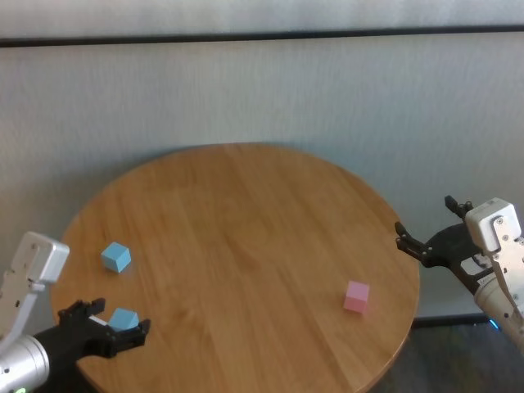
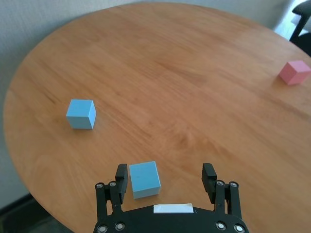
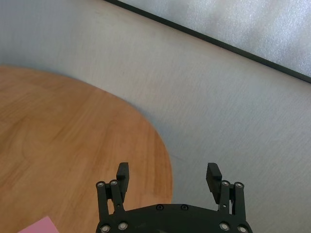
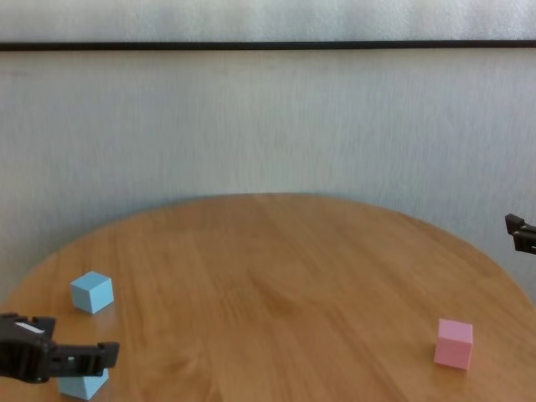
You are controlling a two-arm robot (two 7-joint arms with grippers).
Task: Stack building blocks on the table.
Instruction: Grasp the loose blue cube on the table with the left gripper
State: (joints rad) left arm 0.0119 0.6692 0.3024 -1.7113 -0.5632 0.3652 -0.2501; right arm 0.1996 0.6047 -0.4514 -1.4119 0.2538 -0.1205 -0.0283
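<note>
No stacking has been done yet — all three blocks lie apart on the bench [image 1: 246,213]: the nearer blue block [image 2: 144,179] is ungripped, below the wide-open left end effector [image 2: 166,180], the farther blue block [image 1: 116,256] just beyond, the pink block [image 1: 356,295] near the empty, open right end effector [image 1: 434,237].

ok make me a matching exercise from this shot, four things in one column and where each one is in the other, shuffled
Things
1. near blue block
2. far blue block
3. pink block
4. right pincer

Places
A. off the table's right edge, open
B. alone on the table's right side
C. below the open left pincer
D. on the table's left side, beyond the left pincer

Pairs: 1-C, 2-D, 3-B, 4-A
</note>
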